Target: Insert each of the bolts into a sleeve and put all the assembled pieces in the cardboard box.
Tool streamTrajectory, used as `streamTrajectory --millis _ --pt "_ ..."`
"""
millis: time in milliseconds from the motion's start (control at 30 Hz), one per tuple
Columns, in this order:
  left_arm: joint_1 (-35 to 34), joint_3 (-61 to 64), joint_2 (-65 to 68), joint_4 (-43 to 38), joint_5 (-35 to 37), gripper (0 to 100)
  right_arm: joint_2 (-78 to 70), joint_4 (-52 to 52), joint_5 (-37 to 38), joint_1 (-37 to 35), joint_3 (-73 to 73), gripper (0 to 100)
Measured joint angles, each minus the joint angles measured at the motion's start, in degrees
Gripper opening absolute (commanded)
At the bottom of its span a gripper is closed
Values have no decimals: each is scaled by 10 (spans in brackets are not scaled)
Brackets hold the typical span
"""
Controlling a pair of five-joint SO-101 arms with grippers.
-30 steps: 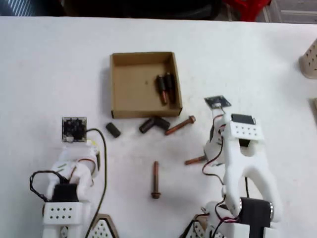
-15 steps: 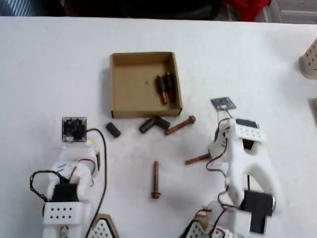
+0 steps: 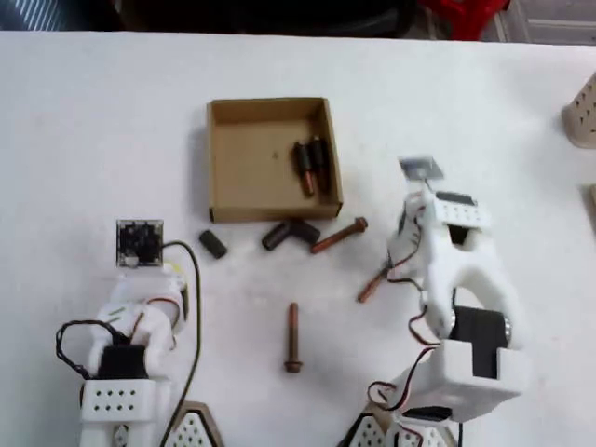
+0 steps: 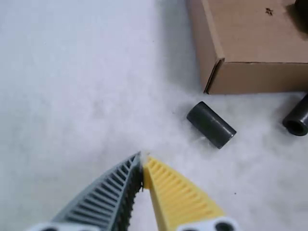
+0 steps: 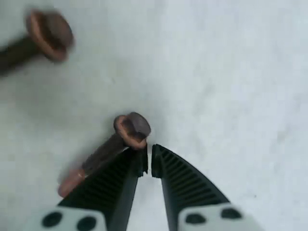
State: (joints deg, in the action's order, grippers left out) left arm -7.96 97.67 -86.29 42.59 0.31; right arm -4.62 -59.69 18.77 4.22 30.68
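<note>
Slightly open and empty, the right gripper [image 5: 148, 161] sits beside the copper-coloured metal bolt [image 5: 126, 132], centre frame; it should open wider and straddle the shank squarely. The left gripper [image 4: 142, 166] is closed.

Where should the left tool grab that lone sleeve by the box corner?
Probably around its middle, from above. The sleeve lies on its side, apart from the box, so both curved flanks are free; close across its axis. The left tool looks shut, so open it first.
</note>
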Motion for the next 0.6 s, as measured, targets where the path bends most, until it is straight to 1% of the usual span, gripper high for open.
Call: streamTrajectory --millis 133,367,500,600 --pt "0 0 0 0 0 24 1 2 -3 -55 -39 17" --pt "0 0 0 0 0 24 12 -64 -25 -110 -53 17" --pt "0 0 0 0 0 24 98 -80 -25 -151 2 17" --pt "0 0 0 0 0 24 195 -80 -28 -198 70 22"
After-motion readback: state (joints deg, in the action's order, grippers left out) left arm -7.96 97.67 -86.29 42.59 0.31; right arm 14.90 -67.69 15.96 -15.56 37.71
